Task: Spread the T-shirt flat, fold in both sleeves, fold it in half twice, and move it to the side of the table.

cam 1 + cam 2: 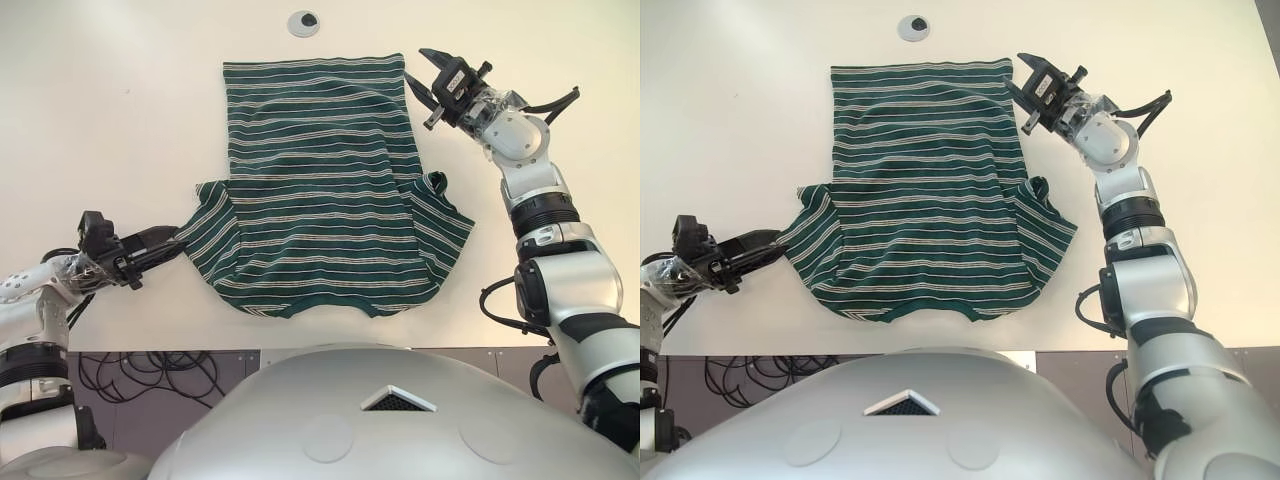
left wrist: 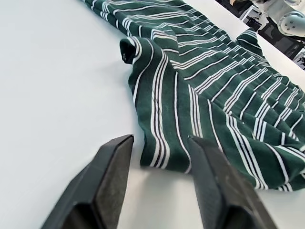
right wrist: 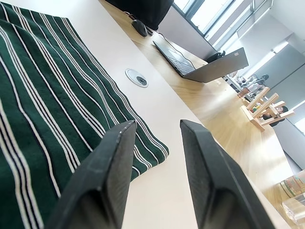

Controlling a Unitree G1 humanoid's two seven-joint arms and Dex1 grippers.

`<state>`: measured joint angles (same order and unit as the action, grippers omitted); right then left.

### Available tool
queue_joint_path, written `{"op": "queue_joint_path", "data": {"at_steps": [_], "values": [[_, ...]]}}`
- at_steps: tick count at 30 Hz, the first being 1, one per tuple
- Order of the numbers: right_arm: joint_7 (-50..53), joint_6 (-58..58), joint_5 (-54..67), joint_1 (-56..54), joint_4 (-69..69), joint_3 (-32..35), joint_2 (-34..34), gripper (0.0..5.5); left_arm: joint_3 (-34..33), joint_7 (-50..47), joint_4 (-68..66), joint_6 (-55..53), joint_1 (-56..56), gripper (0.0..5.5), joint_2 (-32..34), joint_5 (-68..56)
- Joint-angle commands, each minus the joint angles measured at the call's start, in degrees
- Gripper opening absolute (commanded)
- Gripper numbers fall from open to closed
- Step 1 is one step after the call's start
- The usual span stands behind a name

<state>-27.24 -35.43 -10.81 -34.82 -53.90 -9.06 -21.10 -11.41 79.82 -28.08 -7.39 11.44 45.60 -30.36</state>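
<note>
Left claw (image 1: pixel 168 244) at 8 o'clock of the T-shirt (image 1: pixel 320 180), low over the white table (image 1: pixel 100 120). Fingers spread wide, nothing pinched. Points straight at the left sleeve (image 1: pixel 205 215); in the left wrist view, the sleeve's edge lying right at the gap between the two tips, neither finger pressed onto it.

Right claw (image 1: pixel 426 88) at 1 to 2 o'clock of the shirt, beside the far corner of the hem (image 1: pixel 398 62). Partly open and likewise holding nothing. In the right wrist view, the striped corner showing just past one finger; cannot tell whether the finger touches cloth.

Dark green with thin white stripes, laid in the middle of the table between the two claws. Hem toward 12 o'clock, neck end toward 6 o'clock, nearest the robot. Body mostly flat, with creases running through the lower half. Right sleeve (image 1: pixel 445 225) out at 4 o'clock, rumpled and partly turned up at its top edge.

Round cable port (image 1: pixel 303 23) at 12 o'clock, just beyond the hem and apart from it. Open laptop (image 3: pixel 205 67) farther along the table.
</note>
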Motion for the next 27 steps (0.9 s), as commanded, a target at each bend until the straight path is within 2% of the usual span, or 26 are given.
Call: {"op": "queue_joint_path", "data": {"at_steps": [1, 10, 14, 19, 27], "values": [[-0.3, 0.7, 0.2, -0.2, 0.6, 0.2, -0.6, 1.70, 2.5, -0.6, -1.6, -1.2, 1.3, 1.45, -1.0, 3.5], [0.0, 0.8, 0.4, -0.4, -0.1, 0.5, -0.4, 1.70, 2.3, 0.0, -3.2, 1.1, 0.7, 0.05, -0.7, 4.4], [0.1, 0.8, 0.5, -0.3, -0.5, 0.6, -0.3, 1.70, 1.4, 0.2, -3.5, 1.6, 0.1, 0.02, -0.9, 3.7], [-0.5, 1.1, 1.1, -0.3, -0.6, 1.0, -0.1, 1.70, -3.3, 5.6, 1.6, -5.4, -0.9, 0.02, -0.3, -4.6], [-0.9, 1.3, 1.5, -0.6, -1.4, 1.2, 0.5, 1.70, -3.9, 7.0, 11.9, -10.8, -2.1, 0.02, -1.9, -8.5]]}}
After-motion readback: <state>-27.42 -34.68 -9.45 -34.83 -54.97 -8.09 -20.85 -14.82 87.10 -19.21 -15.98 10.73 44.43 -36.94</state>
